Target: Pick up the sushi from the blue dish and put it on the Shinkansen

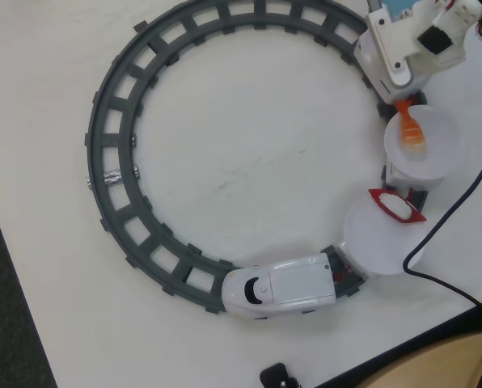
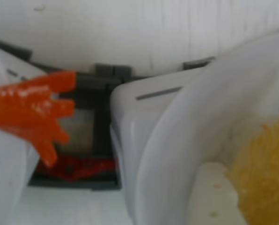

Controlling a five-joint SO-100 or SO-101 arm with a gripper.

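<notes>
In the wrist view the yellow sushi (image 2: 266,173) sits against my white fingertip (image 2: 209,197), low over a round white plate (image 2: 195,112) of a train car. My gripper (image 2: 240,194) looks shut on it. In the overhead view my gripper (image 1: 399,77) is at the top right over the track, covering the rear car; the sushi is hidden there. The Shinkansen (image 1: 277,289) stands at the bottom of the ring, nose to the left. A sliver of the blue dish (image 1: 399,6) shows at the top edge, behind the arm.
The dark grey ring track (image 1: 112,162) fills the table. One car plate (image 1: 439,153) carries the orange striped sushi (image 1: 411,133), also seen in the wrist view (image 2: 32,110). Another plate (image 1: 378,242) has the red-and-white sushi (image 1: 396,206) at its edge. A black cable (image 1: 467,202) runs along the right.
</notes>
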